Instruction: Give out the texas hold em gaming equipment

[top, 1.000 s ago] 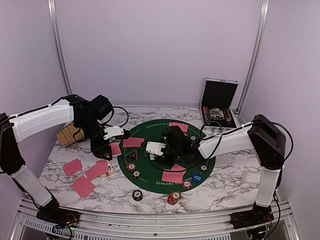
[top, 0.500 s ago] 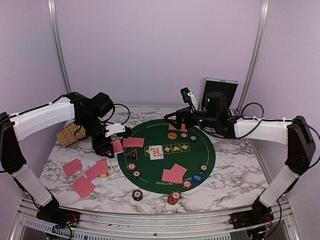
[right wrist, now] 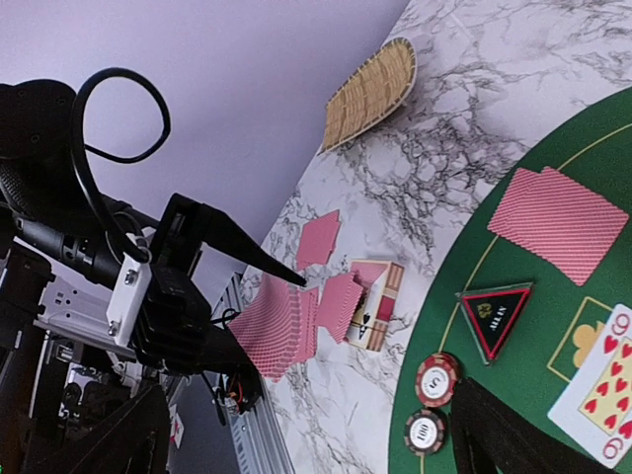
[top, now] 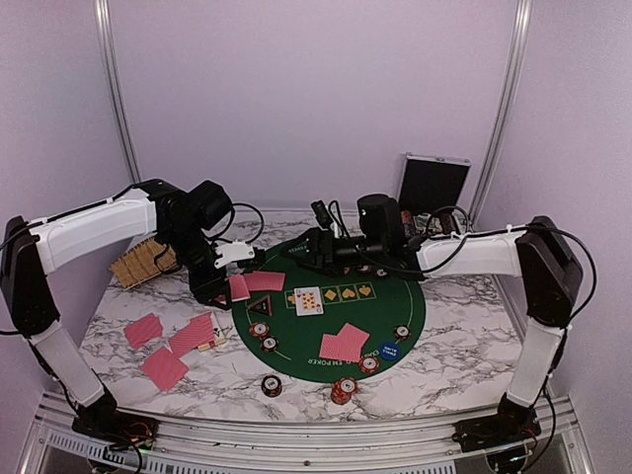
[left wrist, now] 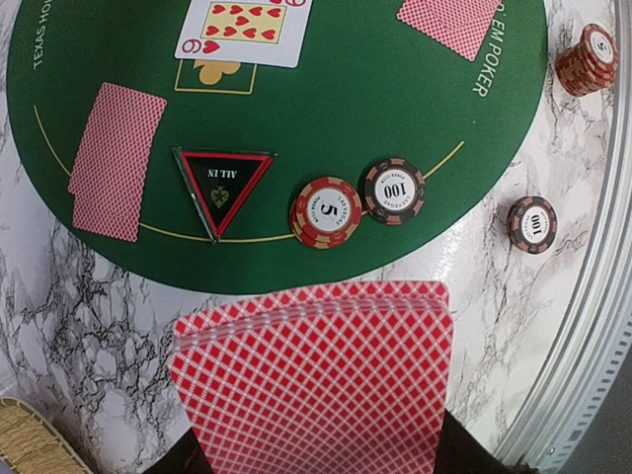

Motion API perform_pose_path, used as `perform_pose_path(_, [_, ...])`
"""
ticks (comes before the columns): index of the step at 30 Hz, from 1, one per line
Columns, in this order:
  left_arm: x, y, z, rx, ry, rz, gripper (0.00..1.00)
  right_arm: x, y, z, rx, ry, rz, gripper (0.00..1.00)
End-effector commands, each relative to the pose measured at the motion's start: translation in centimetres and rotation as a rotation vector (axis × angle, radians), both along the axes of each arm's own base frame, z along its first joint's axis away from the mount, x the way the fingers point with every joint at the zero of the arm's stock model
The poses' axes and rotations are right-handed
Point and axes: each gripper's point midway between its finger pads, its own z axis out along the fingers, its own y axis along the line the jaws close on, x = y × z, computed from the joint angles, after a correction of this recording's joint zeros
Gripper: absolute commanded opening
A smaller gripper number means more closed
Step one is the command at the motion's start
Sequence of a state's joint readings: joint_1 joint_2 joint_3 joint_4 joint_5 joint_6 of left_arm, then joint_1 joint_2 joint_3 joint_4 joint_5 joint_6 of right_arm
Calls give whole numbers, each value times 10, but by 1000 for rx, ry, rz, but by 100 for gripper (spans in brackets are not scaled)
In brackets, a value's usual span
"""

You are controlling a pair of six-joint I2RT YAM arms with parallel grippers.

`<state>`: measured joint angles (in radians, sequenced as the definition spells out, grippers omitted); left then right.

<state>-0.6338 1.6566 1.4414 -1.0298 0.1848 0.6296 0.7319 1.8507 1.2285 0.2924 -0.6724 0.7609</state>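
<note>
The tabletop (top: pixel 464 355) is smooth, marble-patterned and faintly glossy; the green mat (left wrist: pixel 395 118) looks like matt felt. The playing cards (left wrist: pixel 316 385) are smooth printed card, the basket (right wrist: pixel 370 94) rough woven straw.

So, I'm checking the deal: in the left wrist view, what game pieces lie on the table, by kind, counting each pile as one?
Poker chip piles: 4
Face-down card piles: 2
Nine of hearts, face up: 1
Black triangular marker: 1
Total: 8

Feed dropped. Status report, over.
Left gripper shut on fanned card deck. Right gripper open, empty, above mat edge. Nine of hearts face-up. Nothing blocking.
</note>
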Motion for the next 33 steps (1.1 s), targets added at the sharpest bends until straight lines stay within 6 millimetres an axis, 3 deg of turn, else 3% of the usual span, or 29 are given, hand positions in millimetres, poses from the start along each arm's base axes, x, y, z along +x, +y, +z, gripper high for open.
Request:
perform_pose_path(1, [-3, -6, 5, -11, 22, -3, 61, -15, 24, 1, 57, 107, 28, 96])
perform_pose_path(7, [-3, -6, 6, -10, 16, -1, 61, -29, 45, -16, 114, 213, 59, 95])
perform_pose_path(12, [-5, -4, 6, -8, 14, -5, 61, -34, 40, -16, 175, 237, 55, 94])
perform_pose_path(18, [-5, -3, 5, -3, 12, -7, 61, -39, 33, -1, 194, 203, 67, 94])
perform_pose_path(23, [-4, -3, 9, -8, 1, -3, 61, -44, 31, -6, 178, 214, 63, 94])
perform_pose_path(33, [2, -7, 24, -30, -36, 5, 60, -61, 58, -18, 186, 252, 118, 93])
